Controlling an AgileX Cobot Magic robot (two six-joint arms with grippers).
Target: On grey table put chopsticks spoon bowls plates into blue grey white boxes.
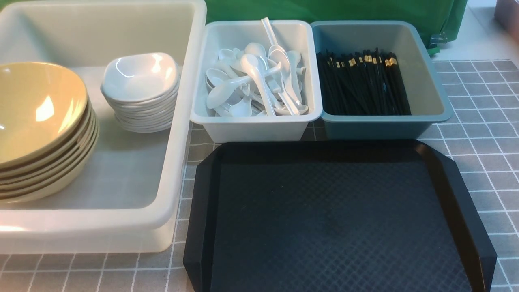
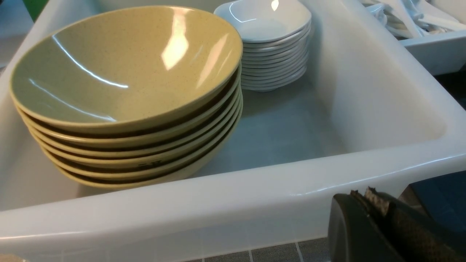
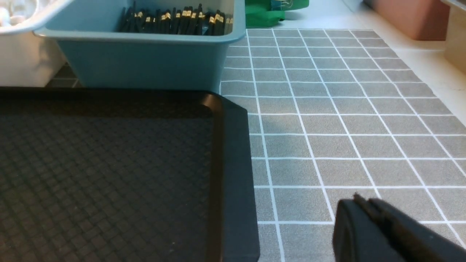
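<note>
A stack of olive-yellow bowls (image 1: 38,121) and a stack of small white plates (image 1: 140,91) sit inside the large translucent white tub (image 1: 178,154) at the left. White spoons (image 1: 255,81) fill the pale grey-white bin (image 1: 255,125). Black chopsticks (image 1: 363,83) with gold bands lie in the teal-blue bin (image 1: 385,125). Neither arm shows in the front view. My left gripper (image 2: 364,194) is shut and empty, just outside the tub's near wall (image 2: 218,207), with the bowls (image 2: 127,91) and plates (image 2: 273,40) beyond. My right gripper (image 3: 362,202) is shut and empty above the grey table (image 3: 346,120), beside the tray.
A black diamond-textured tray (image 1: 336,215) lies on the grey table (image 1: 482,134) in front of the two small bins, with nothing on it. Green cloth (image 1: 336,10) hangs behind the bins. A reddish box (image 3: 411,16) stands off the table's far right.
</note>
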